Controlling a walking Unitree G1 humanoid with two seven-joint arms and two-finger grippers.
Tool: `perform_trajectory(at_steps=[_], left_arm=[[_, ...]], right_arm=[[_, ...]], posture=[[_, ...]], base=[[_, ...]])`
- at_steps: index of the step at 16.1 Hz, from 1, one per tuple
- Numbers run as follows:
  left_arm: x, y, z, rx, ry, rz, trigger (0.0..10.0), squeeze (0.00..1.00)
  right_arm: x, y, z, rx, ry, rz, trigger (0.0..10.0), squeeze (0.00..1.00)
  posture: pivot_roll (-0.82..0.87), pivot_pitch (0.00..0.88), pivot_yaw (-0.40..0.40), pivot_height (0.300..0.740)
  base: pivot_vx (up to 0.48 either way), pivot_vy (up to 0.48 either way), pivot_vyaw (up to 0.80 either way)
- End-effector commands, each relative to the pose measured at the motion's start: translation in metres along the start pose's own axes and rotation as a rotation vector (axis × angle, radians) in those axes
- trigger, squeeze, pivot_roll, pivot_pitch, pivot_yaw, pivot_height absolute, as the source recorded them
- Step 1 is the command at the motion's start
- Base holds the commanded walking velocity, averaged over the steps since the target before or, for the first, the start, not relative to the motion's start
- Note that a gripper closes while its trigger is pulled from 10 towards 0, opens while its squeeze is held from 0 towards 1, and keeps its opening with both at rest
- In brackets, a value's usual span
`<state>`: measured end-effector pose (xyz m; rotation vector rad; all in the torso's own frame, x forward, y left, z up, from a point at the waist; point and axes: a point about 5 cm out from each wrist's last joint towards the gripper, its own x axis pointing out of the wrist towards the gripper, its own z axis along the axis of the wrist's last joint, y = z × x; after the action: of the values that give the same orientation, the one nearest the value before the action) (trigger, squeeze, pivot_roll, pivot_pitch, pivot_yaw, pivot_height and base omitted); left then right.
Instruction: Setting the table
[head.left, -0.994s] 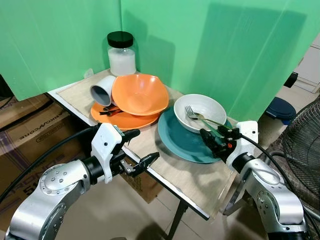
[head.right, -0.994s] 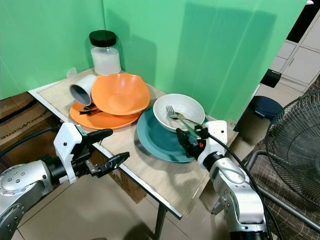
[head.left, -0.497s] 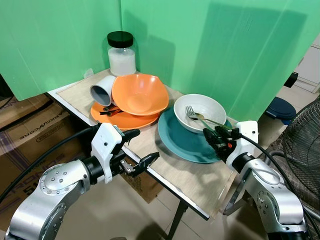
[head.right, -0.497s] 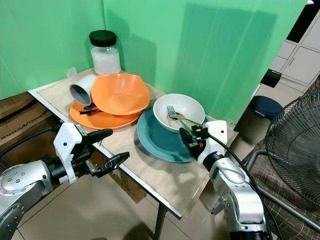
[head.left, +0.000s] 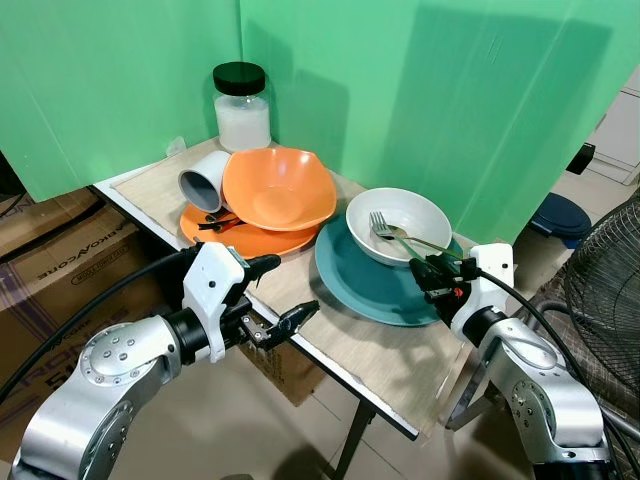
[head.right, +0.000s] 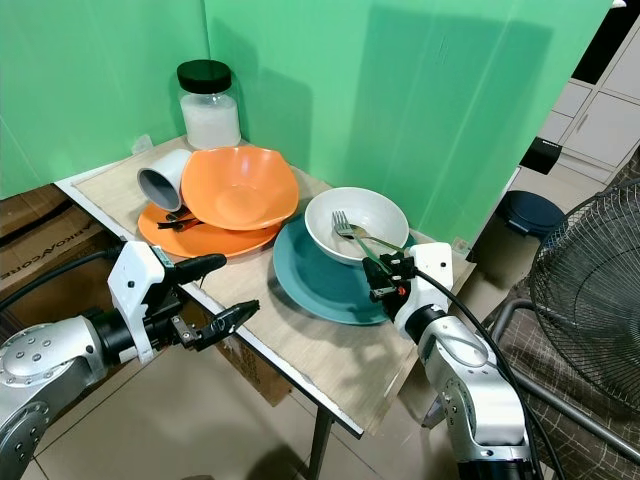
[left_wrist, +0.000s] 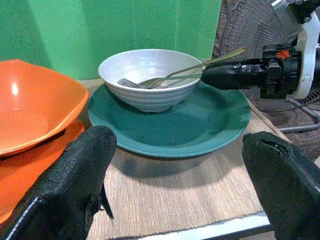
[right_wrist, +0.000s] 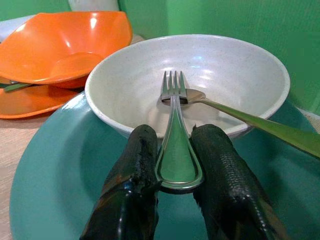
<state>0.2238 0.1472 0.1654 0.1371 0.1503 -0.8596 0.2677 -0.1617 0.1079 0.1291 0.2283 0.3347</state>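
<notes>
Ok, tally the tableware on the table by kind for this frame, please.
Plates: 2, orange plate, teal plate
Bowls: 2, orange bowl, white bowl
Cups: 1, white cup
Jars: 1, jar
Utensils: at least 3
Total: at least 9

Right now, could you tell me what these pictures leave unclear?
- Utensil under the orange bowl: left eye view, its type hidden by the bowl and the tipped cup.
- Spoon handle end: cut off by the right wrist view's edge.
- Jar contents: white, otherwise unidentifiable.
</notes>
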Motion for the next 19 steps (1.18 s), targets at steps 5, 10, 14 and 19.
perform_trajectory(at_steps=[5, 10, 14, 19], left_arm=[[0.001, 0.006, 0.002, 0.021, 0.001, 0.004, 10.0, 0.00], [0.006, 0.013, 0.008, 0.035, -0.026, 0.018, 10.0, 0.00], [0.011, 0.016, 0.010, 0.055, -0.057, 0.098, 10.0, 0.00], [0.034, 0.014, 0.023, 0.077, -0.161, 0.324, 10.0, 0.00]], right_arm=[[-0.003, -0.004, 0.022, -0.008, -0.088, -0.018, 0.0, 0.00], [-0.021, -0.005, 0.057, -0.030, -0.248, -0.023, 0.0, 0.00], [-0.038, 0.003, 0.068, 0.023, -0.366, 0.008, 10.0, 0.00], [-0.057, 0.017, 0.058, -0.024, -0.400, -0.075, 10.0, 0.00]], posture=[[0.12, 0.000, -0.030, 0.740], [0.11, 0.000, -0.011, 0.740], [0.09, 0.000, -0.011, 0.740], [0.07, 0.000, -0.024, 0.740]], base=[[0.000, 0.000, 0.00], [0.000, 0.000, 0.00], [0.000, 0.000, 0.00], [0.000, 0.000, -0.41]])
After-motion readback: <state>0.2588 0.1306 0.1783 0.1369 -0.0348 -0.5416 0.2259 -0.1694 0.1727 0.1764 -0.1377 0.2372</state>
